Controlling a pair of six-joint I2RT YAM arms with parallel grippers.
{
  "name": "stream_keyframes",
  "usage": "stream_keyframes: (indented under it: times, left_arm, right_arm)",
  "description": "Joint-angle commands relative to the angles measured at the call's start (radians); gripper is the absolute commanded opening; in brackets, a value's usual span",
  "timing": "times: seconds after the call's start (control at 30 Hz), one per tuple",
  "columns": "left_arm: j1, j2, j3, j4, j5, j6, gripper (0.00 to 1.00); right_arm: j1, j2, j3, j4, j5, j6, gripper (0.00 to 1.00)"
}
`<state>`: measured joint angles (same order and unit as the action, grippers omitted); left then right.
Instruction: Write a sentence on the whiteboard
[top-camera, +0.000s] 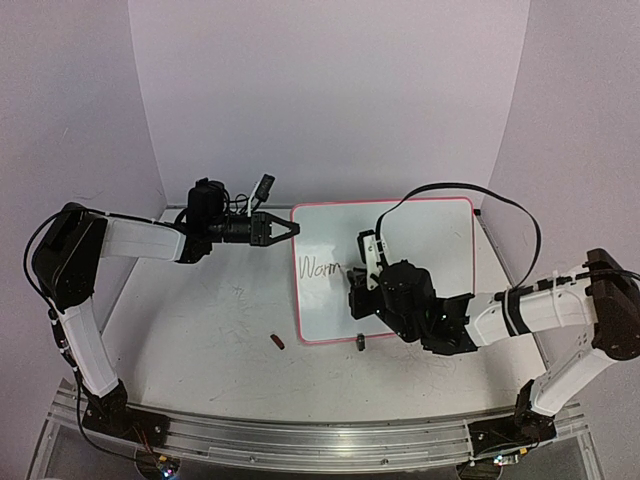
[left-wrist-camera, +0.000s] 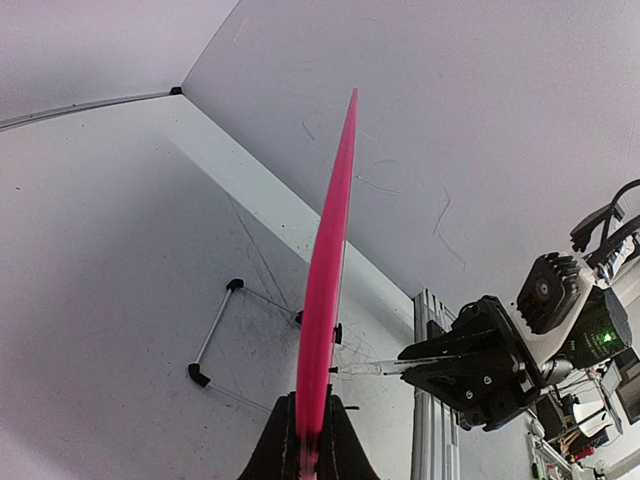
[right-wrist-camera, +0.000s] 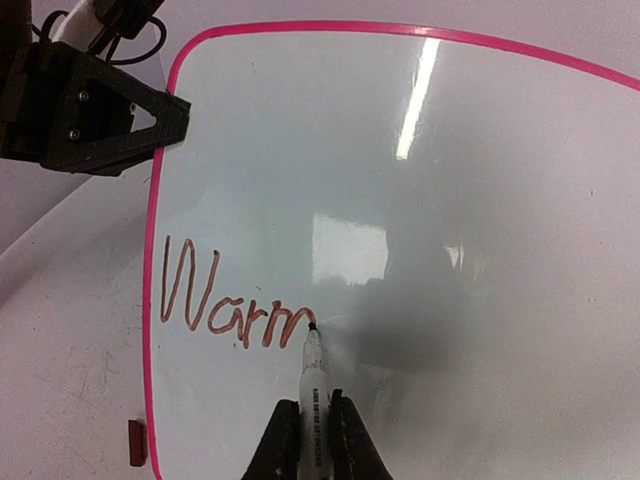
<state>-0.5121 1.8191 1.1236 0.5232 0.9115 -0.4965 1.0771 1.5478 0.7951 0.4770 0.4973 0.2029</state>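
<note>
Presently mid-sentence: my right hand (right-wrist-camera: 312, 405) clamps the marker (right-wrist-camera: 312, 365), tip ending "Warm" (right-wrist-camera: 235, 305) on the whiteboard (top-camera: 430, 240). My left hand (top-camera: 285, 229) is shut on its frame edge, steadying it on the counter (top-camera: 200, 320). Next, I judge: lift, shift along the line, start another word.

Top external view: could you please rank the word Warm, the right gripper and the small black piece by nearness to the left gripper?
1. Word Warm, left on the whiteboard, beside the left gripper.
2. Right gripper, mid-board, holding the marker.
3. Small black piece, at the whiteboard's near edge.
</note>
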Motion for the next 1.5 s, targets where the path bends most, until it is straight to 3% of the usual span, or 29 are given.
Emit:
stream_keyframes:
  times: [0.0, 0.97, 1.47]
  left_arm:
    - [-0.019, -0.026, 0.007, -0.026, 0.003, -0.02, 0.0]
    - [-0.022, -0.027, 0.005, -0.026, 0.003, -0.017, 0.0]
    - [-0.022, -0.03, 0.006, -0.026, 0.001, -0.016, 0.0]
  right_arm:
    - [0.003, -0.014, -0.024, -0.048, 0.02, 0.028, 0.0]
    - [0.012, 0.001, 0.01, -0.055, 0.045, 0.018, 0.0]
    - [0.012, -0.091, 0.04, -0.048, 0.014, -0.047, 0.0]
